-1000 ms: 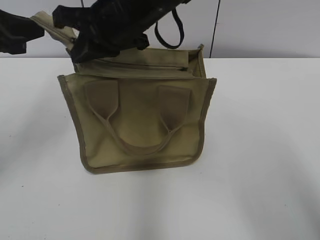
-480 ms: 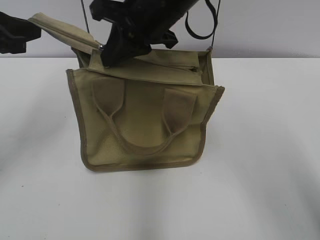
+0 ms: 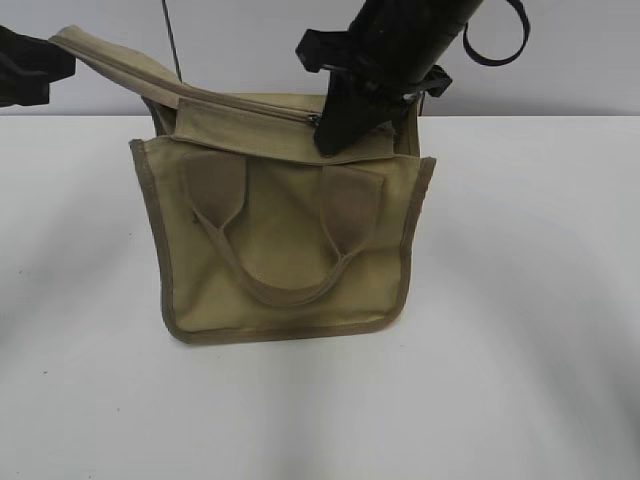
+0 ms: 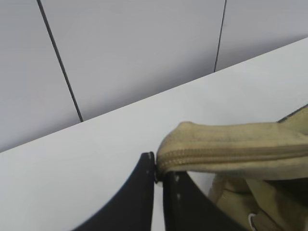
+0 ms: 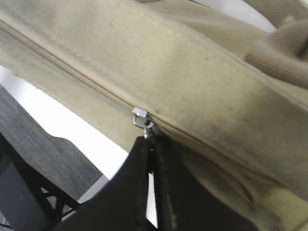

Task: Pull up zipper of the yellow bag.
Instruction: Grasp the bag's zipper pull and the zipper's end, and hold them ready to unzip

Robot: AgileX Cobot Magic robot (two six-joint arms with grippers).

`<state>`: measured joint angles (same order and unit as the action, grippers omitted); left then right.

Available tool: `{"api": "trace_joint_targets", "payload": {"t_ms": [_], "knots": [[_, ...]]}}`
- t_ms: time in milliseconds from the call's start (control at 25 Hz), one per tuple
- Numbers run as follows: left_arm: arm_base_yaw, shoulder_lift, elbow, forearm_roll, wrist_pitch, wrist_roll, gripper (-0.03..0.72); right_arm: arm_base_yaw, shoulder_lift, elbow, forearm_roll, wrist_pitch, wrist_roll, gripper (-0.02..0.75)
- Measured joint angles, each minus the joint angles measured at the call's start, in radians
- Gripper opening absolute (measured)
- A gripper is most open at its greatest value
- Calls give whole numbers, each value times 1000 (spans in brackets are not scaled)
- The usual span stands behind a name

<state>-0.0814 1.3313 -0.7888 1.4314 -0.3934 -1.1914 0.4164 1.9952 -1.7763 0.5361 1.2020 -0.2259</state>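
The yellow bag (image 3: pixel 290 250) stands upright on the white table, its handles hanging on its front. The zipper (image 3: pixel 240 100) runs along its top panel. In the right wrist view the zipper (image 5: pixel 86 82) has a small silvery pull tab (image 5: pixel 141 118). My right gripper (image 3: pixel 330 135) (image 5: pixel 151 144) is shut on the pull tab, right of the panel's middle. My left gripper (image 3: pixel 45 65) (image 4: pixel 158 173) is shut on the bag's top-panel end (image 4: pixel 192 149) and holds it stretched up to the far left.
The white table (image 3: pixel 520 300) extends on all sides of the bag. A grey panelled wall (image 3: pixel 250 50) rises close behind. A black strap loop (image 3: pixel 495 35) hangs from my right arm above the bag.
My right gripper has slid to the right along the top panel with the pull tab, from the left end to right of the middle. The left gripper has held its place.
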Motion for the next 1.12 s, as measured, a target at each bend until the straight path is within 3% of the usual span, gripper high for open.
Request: {"api": "trace_joint_targets", "payload": {"t_ms": [400,680,800,1000,1120], "knots": [[1,0,0,-2,4,-1,8,-54,-52,0,-158,12,-5,-12],[1,0,0,-2,8,-1,9,-56,-56,0,-144,15,-4,12],[3,0,7,-6,18,-2,79,-60,-56,0,-140,16,-4,137],[4,0,90,-12,54,-18,421,-63,-77,0,-140,16,-4,521],[4,0,172,-12,98,-90,475,-63,-112,0,-153,17,-3,565]]}}
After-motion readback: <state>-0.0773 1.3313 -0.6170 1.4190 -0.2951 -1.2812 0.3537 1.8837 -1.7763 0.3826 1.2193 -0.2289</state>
